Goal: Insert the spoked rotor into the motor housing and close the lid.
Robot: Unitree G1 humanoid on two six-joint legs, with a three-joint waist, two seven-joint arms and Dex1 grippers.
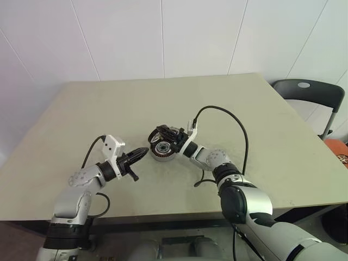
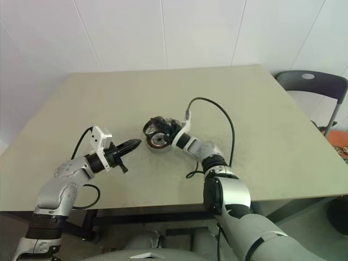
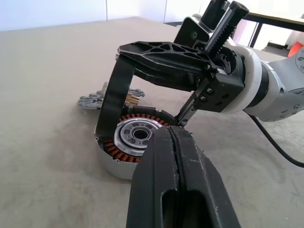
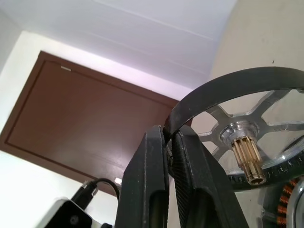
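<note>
Two end effectors are at work: my right end effector (image 1: 165, 136) pinches the spoked rotor (image 4: 247, 137) by its rim, tilted over the motor housing (image 3: 128, 142) mid-bench, seemingly to seat its shaft, while my left end effector (image 1: 142, 152) waits clenched, empty, just left.

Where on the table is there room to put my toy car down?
The table is bare along its far edge and on its right side, past the black cable. It is crowded at the middle, where the right tool holds the spoked rotor over the motor housing, with the left tool beside.
</note>
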